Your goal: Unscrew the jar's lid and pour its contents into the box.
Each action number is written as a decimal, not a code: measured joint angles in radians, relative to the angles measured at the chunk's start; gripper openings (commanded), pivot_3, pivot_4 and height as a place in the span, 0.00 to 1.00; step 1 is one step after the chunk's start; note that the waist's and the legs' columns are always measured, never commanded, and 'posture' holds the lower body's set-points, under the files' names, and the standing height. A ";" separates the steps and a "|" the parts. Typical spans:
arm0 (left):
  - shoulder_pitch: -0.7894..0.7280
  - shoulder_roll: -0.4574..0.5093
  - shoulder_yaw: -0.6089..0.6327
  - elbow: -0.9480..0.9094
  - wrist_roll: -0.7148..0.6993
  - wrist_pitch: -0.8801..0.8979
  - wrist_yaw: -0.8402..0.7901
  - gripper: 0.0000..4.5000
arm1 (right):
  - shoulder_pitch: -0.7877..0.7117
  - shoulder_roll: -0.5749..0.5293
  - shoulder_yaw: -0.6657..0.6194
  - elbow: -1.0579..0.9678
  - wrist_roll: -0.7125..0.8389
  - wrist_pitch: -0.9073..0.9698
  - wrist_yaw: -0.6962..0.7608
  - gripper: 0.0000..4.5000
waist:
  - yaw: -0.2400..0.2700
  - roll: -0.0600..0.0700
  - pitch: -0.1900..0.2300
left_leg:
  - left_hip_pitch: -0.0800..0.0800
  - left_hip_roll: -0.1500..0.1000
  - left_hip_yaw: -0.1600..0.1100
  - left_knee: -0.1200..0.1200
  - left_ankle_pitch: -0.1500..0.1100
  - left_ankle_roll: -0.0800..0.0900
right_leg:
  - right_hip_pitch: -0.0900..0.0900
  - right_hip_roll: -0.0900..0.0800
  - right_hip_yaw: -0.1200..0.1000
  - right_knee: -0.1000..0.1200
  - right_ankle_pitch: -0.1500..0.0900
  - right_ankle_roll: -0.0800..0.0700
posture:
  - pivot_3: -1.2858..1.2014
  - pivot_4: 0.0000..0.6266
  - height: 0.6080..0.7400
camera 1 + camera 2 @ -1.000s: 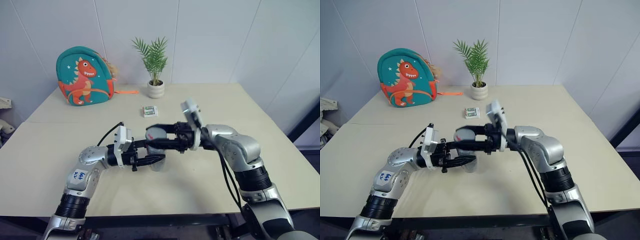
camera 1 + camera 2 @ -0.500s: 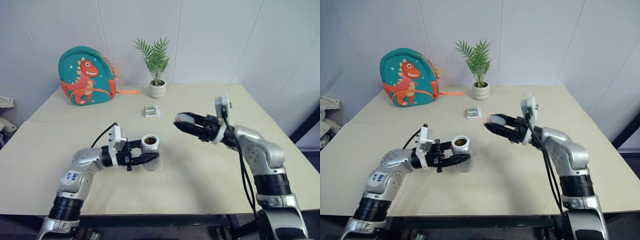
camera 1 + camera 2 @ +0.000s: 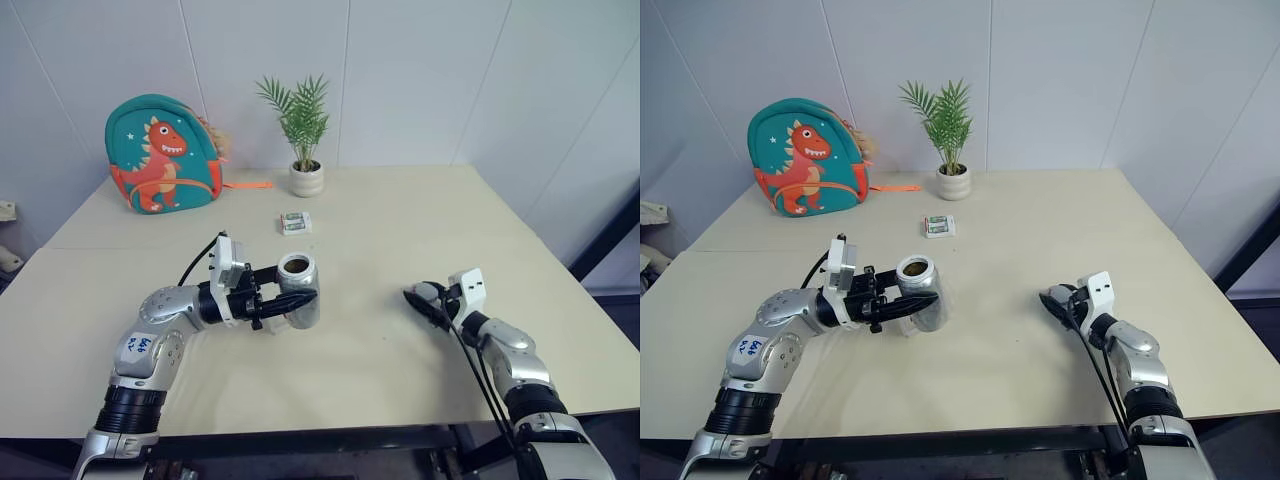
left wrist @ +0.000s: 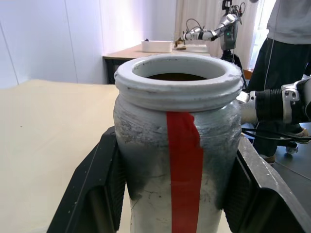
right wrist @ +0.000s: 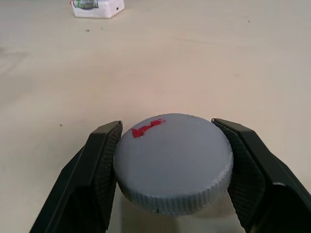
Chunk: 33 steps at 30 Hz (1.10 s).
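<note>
The jar (image 4: 180, 160), silver-grey with a red stripe, is held upright a little above the table with my left gripper (image 3: 296, 300) shut on its sides. Its mouth is uncovered, and dark brown contents (image 4: 176, 76) show inside. Far to the right and low over the table, my right gripper (image 3: 420, 300) is shut on the lid (image 5: 172, 162), a round grey cap with a red mark on top. The lid lies flat between the black fingers (image 5: 99, 167), just above the tabletop. The box is hidden from me.
A teal dinosaur backpack (image 3: 160, 165) and a potted plant (image 3: 306, 178) stand at the table's far edge. A small white-and-green pack (image 3: 294, 222) lies behind the jar. A person's legs (image 4: 286, 73) show in the background of the left wrist view.
My right gripper carried the lid off the jar, swinging right and down to just above the table. The jar's mouth now stands uncovered. The left gripper kept its hold, almost still.
</note>
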State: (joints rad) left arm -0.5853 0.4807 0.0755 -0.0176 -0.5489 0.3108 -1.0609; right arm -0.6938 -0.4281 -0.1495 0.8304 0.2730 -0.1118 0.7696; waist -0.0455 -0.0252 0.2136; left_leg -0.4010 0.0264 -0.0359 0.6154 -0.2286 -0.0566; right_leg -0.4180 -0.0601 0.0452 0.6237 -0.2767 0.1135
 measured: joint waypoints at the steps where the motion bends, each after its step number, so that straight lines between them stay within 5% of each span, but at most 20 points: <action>1: -0.001 0.000 0.002 0.003 0.000 -0.009 -0.002 0.49 | -0.002 0.000 0.000 0.003 0.002 0.005 0.012 0.75 | -0.001 0.000 0.000 | 0.000 0.000 0.000 0.000 0.000 0.000 | 0.000 0.000 0.000 0.000 0.000 0.000 | 0.52 0.24 1.00; 5: -0.005 0.001 0.008 0.032 0.000 -0.033 0.001 0.49 | -0.004 0.001 0.002 -0.015 0.006 0.030 0.063 1.00 | -0.003 0.000 0.000 | 0.000 0.000 0.000 0.000 0.000 0.000 | 0.000 0.000 0.000 0.001 0.000 0.000 | 0.52 0.24 1.00; 21: -0.012 0.143 0.073 0.018 0.031 0.062 0.132 0.49 | 0.064 -0.193 0.098 -0.957 0.229 0.380 0.342 1.00 | -0.001 0.000 0.000 | 0.000 0.000 0.000 0.000 0.000 -0.001 | 0.000 0.000 0.000 0.001 0.000 0.000 | 0.52 0.24 1.00; 33: 0.008 0.218 0.184 0.017 0.117 0.079 0.347 0.49 | 0.145 -0.332 0.052 -1.092 0.335 0.529 0.378 1.00 | 0.019 0.000 0.000 | -0.001 0.000 0.000 0.000 0.000 0.000 | 0.000 0.000 0.000 -0.002 0.000 0.000 | 0.52 0.24 1.00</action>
State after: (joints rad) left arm -0.5769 0.6989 0.2590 -0.0001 -0.4323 0.3902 -0.7142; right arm -0.5491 -0.7600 -0.0979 -0.2616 0.6079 0.4170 1.1472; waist -0.0266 -0.0252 0.2138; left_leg -0.4018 0.0265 -0.0356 0.6156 -0.2289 -0.0568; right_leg -0.4181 -0.0605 0.0454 0.6217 -0.2765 0.1140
